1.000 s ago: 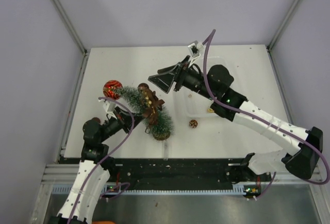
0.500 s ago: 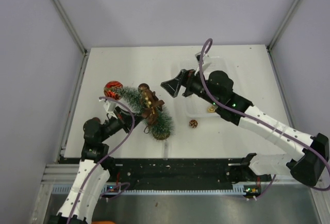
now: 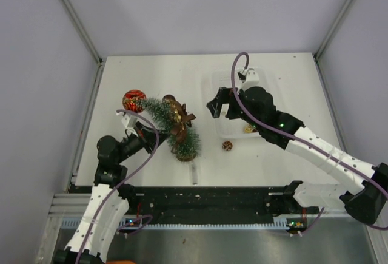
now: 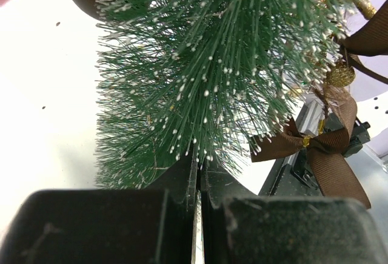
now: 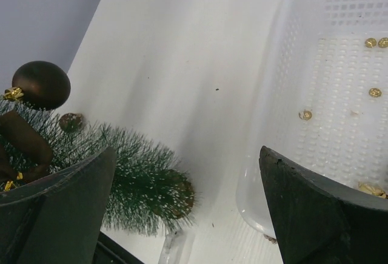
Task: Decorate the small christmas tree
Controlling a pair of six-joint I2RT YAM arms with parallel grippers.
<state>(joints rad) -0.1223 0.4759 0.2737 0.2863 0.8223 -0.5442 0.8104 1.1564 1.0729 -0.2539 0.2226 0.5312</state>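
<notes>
The small christmas tree [image 3: 163, 121] leans across the table, tip to the far left, wooden base [image 3: 185, 150] near. A red bauble [image 3: 133, 101] sits at its tip, with brown bows and gold ornaments [image 3: 177, 116] along it. My left gripper [image 3: 144, 134] is shut on the tree's bristles; in the left wrist view the closed gripper [image 4: 199, 176] meets under the tree [image 4: 200, 64], next to a brown bow [image 4: 324, 148]. My right gripper [image 3: 213, 107] is open and empty over the left edge of the white tray [image 3: 267, 79]; its view shows the tree [image 5: 136, 173] and a brown bauble [image 5: 41, 85].
A small dark bauble [image 3: 227, 145] lies loose on the table between the tree base and the tray. A gold ornament [image 3: 248, 128] lies in the tray; several small gold bits [image 5: 306, 115] dot the tray floor [image 5: 339, 155]. Purple-grey walls enclose the table.
My right gripper has drawn back from the tree, rightward and nearer, to the tray's left edge. The tree has shifted slightly in my left gripper, its base moving a little farther in.
</notes>
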